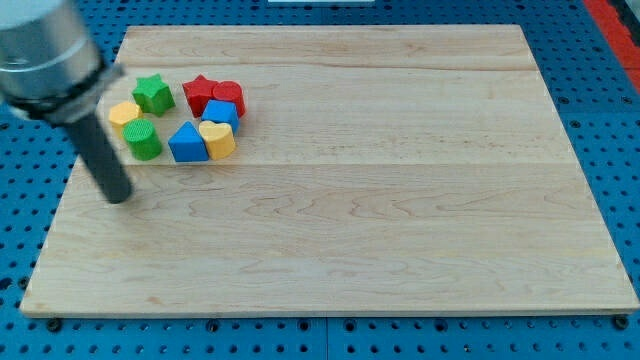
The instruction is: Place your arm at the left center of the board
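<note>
My tip point(119, 197) rests on the wooden board point(380, 220) near its left edge, about mid-height, just below and left of the block cluster. The cluster sits at the view's upper left: a green star block point(152, 92), a yellow block point(123, 113), a green cylinder point(144, 139), a red star block point(201, 93), a red block point(229, 93), a blue block point(222, 112), a blue triangular block point(187, 143) and a yellow heart block point(217, 139). The tip touches none of them; the green cylinder is nearest.
The board lies on a blue perforated table point(610, 120). The arm's grey body point(45, 50) fills the view's top left corner and hides part of the board's left edge.
</note>
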Tool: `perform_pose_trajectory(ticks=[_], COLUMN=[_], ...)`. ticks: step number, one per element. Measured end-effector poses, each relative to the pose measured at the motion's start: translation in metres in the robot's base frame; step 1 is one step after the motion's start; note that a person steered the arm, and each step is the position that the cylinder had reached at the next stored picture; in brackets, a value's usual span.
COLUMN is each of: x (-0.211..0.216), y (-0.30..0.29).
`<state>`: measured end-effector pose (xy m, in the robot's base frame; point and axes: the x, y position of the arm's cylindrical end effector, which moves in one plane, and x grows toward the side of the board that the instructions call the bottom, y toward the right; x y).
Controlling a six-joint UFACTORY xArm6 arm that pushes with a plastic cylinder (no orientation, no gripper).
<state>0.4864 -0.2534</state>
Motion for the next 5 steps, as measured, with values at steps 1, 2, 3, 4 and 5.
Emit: perform_pose_trajectory(ticks=[1,2,3,4,5], x=[-0.021,-0.031,-0.043,-0.051,-0.077], y=[-0.050,-0.052,-0.051,-0.051,-0.051])
